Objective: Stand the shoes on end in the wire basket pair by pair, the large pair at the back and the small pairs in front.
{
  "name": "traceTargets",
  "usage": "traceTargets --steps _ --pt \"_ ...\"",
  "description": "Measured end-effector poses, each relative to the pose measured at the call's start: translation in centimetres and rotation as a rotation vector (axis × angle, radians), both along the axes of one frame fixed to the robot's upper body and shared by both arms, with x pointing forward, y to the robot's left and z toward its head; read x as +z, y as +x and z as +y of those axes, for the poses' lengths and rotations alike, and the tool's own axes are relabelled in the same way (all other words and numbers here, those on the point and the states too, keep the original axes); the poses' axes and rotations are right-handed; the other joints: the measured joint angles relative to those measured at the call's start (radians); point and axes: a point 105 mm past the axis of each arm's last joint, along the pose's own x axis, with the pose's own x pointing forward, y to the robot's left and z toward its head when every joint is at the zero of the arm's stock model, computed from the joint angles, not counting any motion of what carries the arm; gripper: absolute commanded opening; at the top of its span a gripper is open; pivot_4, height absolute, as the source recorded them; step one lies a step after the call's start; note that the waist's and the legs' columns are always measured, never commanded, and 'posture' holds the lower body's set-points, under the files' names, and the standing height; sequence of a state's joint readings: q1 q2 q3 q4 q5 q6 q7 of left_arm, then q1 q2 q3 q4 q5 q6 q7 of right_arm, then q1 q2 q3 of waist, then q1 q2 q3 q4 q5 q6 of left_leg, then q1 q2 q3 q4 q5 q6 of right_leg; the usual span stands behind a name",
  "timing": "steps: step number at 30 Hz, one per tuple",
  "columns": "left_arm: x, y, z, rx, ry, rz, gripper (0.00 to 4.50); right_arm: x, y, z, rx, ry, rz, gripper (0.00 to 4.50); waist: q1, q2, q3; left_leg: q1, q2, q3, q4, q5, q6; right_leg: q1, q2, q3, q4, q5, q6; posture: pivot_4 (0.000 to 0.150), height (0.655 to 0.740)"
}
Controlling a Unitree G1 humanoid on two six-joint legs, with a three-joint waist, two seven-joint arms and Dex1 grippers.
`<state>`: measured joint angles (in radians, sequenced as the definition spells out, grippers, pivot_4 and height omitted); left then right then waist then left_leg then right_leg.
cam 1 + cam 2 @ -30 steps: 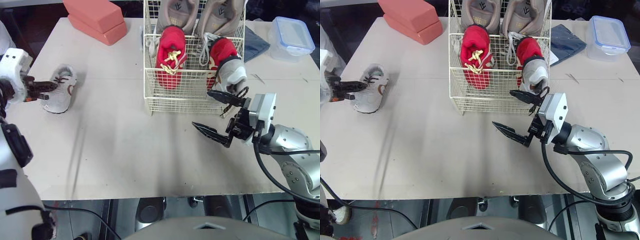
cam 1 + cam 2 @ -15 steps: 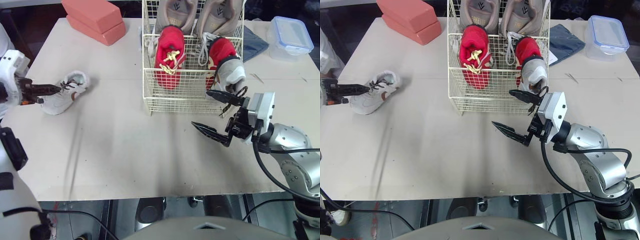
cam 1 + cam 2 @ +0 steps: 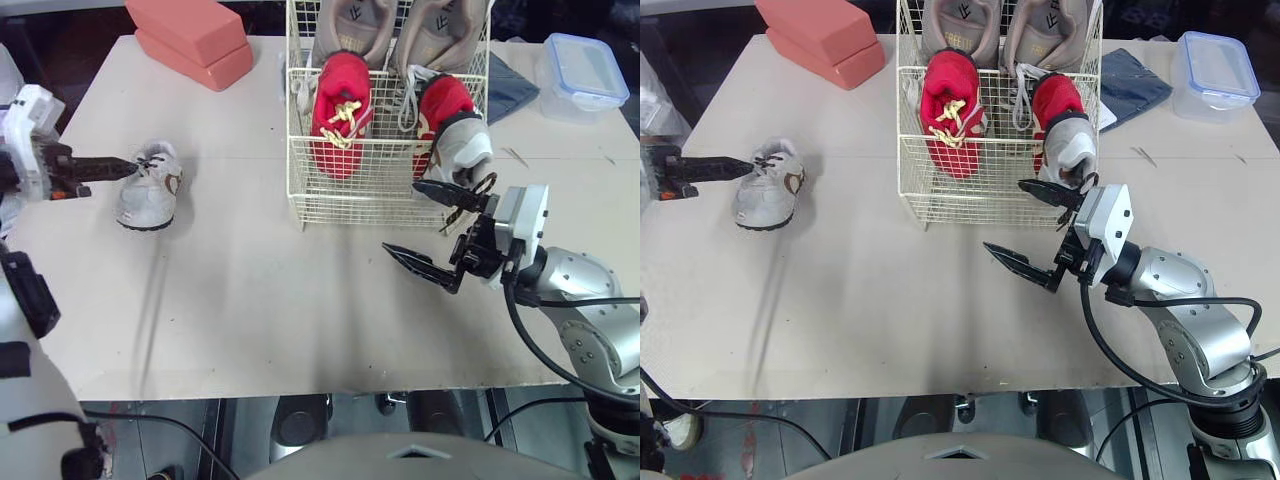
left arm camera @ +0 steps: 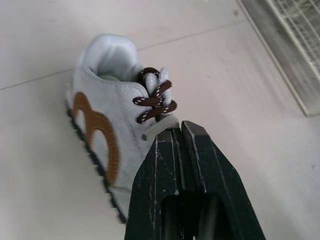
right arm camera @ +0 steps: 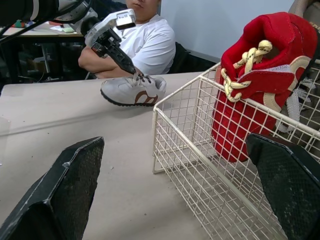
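The left gripper (image 4: 180, 129), its two black fingers pressed together, pinches the tongue of a small white sneaker (image 4: 102, 102) just below its brown laces (image 4: 152, 100). The sneaker rests sole-down on the pale table (image 3: 270, 300), toward the table's left side and well apart from the wire basket (image 3: 370, 195). The right gripper (image 3: 432, 230) hovers with its jaws spread wide and empty, just in front of the basket's front right corner.

In the basket, a large grey pair (image 3: 350, 20) stands on end at the back. A red pair (image 3: 340, 110) with cream laces stands upright in front of it. A pale sneaker (image 3: 465, 150) stands at the front right corner.

Two stacked pink blocks (image 3: 190, 40) lie at the table's far left. A blue cloth (image 3: 510, 85) and a clear lidded container (image 3: 583, 75) lie to the basket's right. A person in a white shirt (image 5: 150, 45) sits beyond the table.
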<state>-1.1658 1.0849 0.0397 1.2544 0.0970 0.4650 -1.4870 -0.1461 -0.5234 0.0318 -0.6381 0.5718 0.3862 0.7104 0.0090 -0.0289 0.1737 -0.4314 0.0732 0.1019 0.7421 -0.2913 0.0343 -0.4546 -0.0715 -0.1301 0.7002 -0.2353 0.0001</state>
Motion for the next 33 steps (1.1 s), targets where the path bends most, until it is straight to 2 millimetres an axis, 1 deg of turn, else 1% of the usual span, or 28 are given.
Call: traceTargets --steps 2,4,6,7,8,9,11,13,14,15,16,17,20,25,28,31,33 --pt "-0.5 0.0 0.0 0.005 0.003 0.011 0.06 -0.1 0.0 0.0 -0.003 0.000 0.006 4.50 -0.001 0.000 0.000 0.000 0.000 -0.001 0.000 0.000 0.000 0.000 0.000 0.000 0.000 0.000 0.000 0.150 0.6860" --pt "-1.7 0.0 0.5 0.031 0.017 0.015 0.06 -0.3 -0.1 -0.1 -0.003 0.002 0.013 4.50 -0.001 0.000 0.000 0.000 0.000 -0.001 0.000 0.000 0.000 0.000 0.000 0.000 0.001 0.000 0.000 0.150 0.6860" --pt "-2.3 -0.3 0.6 0.031 0.009 0.022 0.06 -0.2 -0.3 0.0 0.005 0.002 0.011 4.50 -0.001 0.000 0.000 0.001 0.000 -0.001 0.001 0.000 0.000 0.000 0.000 0.001 0.002 0.000 0.000 0.150 0.6860" --pt "-2.7 -0.5 0.6 0.021 -0.002 0.027 0.35 -0.1 -0.4 0.0 0.011 0.002 0.010 4.50 -0.001 0.000 0.000 0.001 0.000 -0.001 0.001 0.000 0.000 0.000 0.000 0.001 0.002 0.000 0.000 0.150 0.6860" --pt "-3.2 -0.8 0.6 0.013 -0.010 0.040 0.73 -0.1 -0.4 0.0 0.016 0.001 0.009 4.50 -0.001 0.000 0.000 0.001 0.000 -0.001 0.001 0.000 0.000 0.000 0.000 0.001 0.002 0.000 0.000 0.150 0.6860" --pt "-3.4 -0.9 0.6 0.012 -0.013 0.045 0.92 -0.1 -0.5 0.0 0.017 0.000 0.009 4.50 0.000 0.000 0.000 0.001 0.000 -0.001 0.001 0.000 0.000 0.000 0.000 0.001 0.003 0.000 0.000 0.150 0.6860" --pt "-4.1 -1.3 0.7 0.016 -0.041 0.041 1.84 0.0 -0.6 -0.1 0.029 -0.007 0.008 4.50 -0.001 0.000 0.000 0.001 0.001 -0.001 0.002 0.000 0.000 0.000 0.000 0.001 0.003 0.000 0.000 0.150 0.6860" --pt "-4.0 -1.2 0.8 0.023 -0.048 0.020 2.78 0.0 -0.6 0.0 0.037 -0.008 0.007 4.50 0.000 0.000 0.000 0.001 0.001 -0.001 0.003 0.000 0.000 0.000 0.000 0.001 0.004 0.000 0.000 0.150 0.6860" --pt "-3.9 -1.2 0.9 0.034 -0.052 0.000 3.33 0.0 -0.6 0.0 0.040 -0.008 0.007 4.50 0.001 0.000 0.000 0.001 0.001 -0.001 0.003 0.000 0.000 0.000 0.000 0.001 0.005 0.000 0.000 0.150 0.6860" --pt "-3.9 -1.2 1.0 0.043 -0.056 -0.008 3.68 0.1 -0.6 0.0 0.041 -0.007 0.006 4.50 0.001 0.000 0.000 0.001 0.001 -0.001 0.003 0.000 0.000 0.000 0.000 0.001 0.005 0.000 0.000 0.150 0.6860" --pt "-3.8 -1.5 1.4 0.061 -0.058 -0.018 4.19 0.1 -0.6 0.0 0.043 -0.008 0.006 4.50 0.001 0.000 0.000 0.002 0.001 -0.001 0.003 0.000 0.000 0.000 -0.001 0.001 0.006 0.000 0.000 0.150 0.6860" --pt "-3.8 -1.6 1.6 0.073 -0.063 -0.022 4.41 0.1 -0.6 0.0 0.043 -0.009 0.006 4.50 0.001 0.000 0.000 0.002 0.001 -0.001 0.004 0.000 0.000 0.000 -0.001 0.001 0.007 0.000 0.000 0.150 0.6860" --pt "-3.3 -1.9 2.2 0.120 -0.082 -0.066 4.41 0.1 -0.6 0.0 0.044 -0.010 0.007 4.50 0.001 0.000 0.000 0.002 0.001 -0.002 0.005 0.000 0.000 -0.001 -0.001 0.002 0.009 0.000 -0.001 0.150 0.6860" --pt "-2.1 -3.6 3.0 0.230 -0.167 -0.139 4.41 0.0 -0.7 -0.1 0.048 -0.009 0.015 4.50 -0.002 0.000 0.000 0.000 0.001 -0.002 0.007 0.000 0.000 -0.001 -0.003 0.005 0.009 -0.001 0.000 0.150 0.6860" --pt "-1.4 -4.5 2.8 0.268 -0.181 -0.184 4.41 0.0 -0.7 0.0 0.050 -0.008 0.014 4.50 0.001 0.000 0.000 0.001 0.001 -0.003 0.007 0.000 0.000 -0.001 -0.003 0.005 0.010 -0.001 0.000 0.150 0.6860" --pt "-2.0 -4.4 2.2 0.279 -0.173 -0.193 4.41 0.1 -0.7 0.1 0.057 -0.004 0.011 4.50 0.006 0.000 0.000 0.001 0.001 -0.003 0.007 0.000 0.000 -0.001 -0.003 0.004 0.011 -0.001 0.000 0.150 0.6860" --pt "-2.0 -4.3 2.3 0.290 -0.171 -0.200 4.41 0.1 -0.7 0.2 0.064 -0.004 0.007 4.50 0.005 -0.001 -0.001 0.000 0.001 -0.003 0.007 0.000 0.000 -0.001 -0.003 0.004 0.011 -0.001 0.000 0.150 0.6860"
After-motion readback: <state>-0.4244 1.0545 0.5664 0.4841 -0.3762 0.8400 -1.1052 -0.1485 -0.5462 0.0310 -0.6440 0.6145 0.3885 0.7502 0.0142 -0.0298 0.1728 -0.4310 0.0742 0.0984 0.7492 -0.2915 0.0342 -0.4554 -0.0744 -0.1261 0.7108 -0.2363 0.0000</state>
